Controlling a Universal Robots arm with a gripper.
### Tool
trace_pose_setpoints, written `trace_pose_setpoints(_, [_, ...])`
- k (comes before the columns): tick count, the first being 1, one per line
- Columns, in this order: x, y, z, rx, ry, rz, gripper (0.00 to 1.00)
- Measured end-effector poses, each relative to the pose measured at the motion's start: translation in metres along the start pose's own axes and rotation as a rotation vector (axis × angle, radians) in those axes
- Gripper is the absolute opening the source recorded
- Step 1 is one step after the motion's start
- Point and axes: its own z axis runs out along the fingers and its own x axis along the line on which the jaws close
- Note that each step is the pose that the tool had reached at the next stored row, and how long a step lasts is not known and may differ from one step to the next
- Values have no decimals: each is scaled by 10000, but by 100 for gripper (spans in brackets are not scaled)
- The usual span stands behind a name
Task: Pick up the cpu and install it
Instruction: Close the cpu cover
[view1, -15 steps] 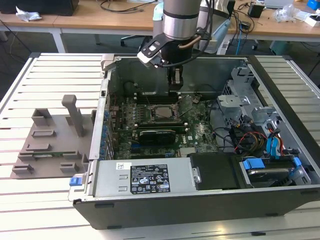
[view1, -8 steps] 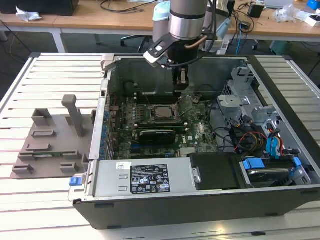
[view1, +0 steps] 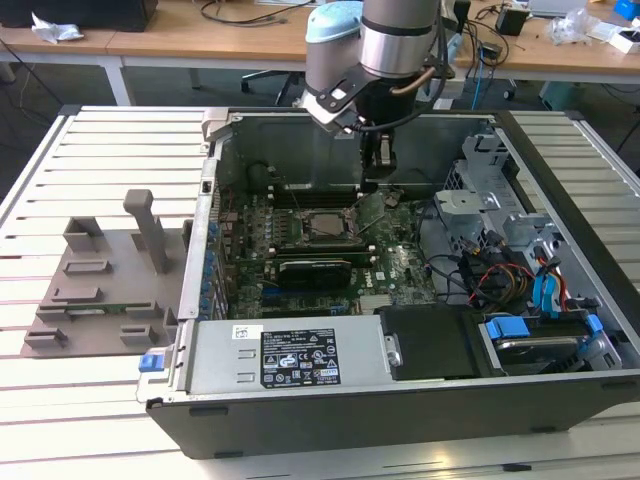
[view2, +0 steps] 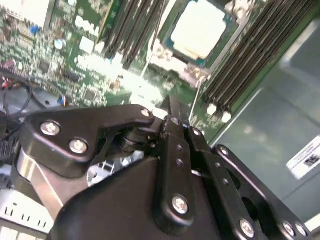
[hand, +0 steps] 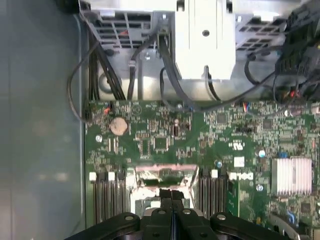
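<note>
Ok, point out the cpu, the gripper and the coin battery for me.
cpu (view2: 197, 27), second wrist view, middle of its pale metal top.
gripper (hand: 172, 196), first wrist view, where its fingertips meet.
coin battery (hand: 117, 125), first wrist view, centre of its round face.

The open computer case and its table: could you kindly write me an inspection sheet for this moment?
Surface: white slatted table bearing the open computer case.
Job's things: the cpu lies in the socket on the motherboard, apart from the gripper.
Clutter: grey fixture plate on the table, at the exterior view's left of the case.
Grippers: gripper shut, empty as far as shows, low over the board near the socket.
Cables: black cables run from the drive cage to the board's edge; red, yellow and blue leads by the drive bays.
Surroundings: wooden desks behind, with loose cables.
</note>
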Motion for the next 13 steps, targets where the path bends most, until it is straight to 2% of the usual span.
trace_pose_setpoints(2, [1, 108, -1, 143, 24, -8, 11])
trace_pose_setpoints(6, [4, 234, 8, 369, 161, -24, 11])
trace_pose_setpoints(8, [6, 286, 24, 450, 162, -28, 11])
trace_pose_setpoints(10, [10, 371, 64, 564, 159, -37, 11])
trace_pose_setpoints(13, [20, 436, 122, 673, 159, -51, 11])
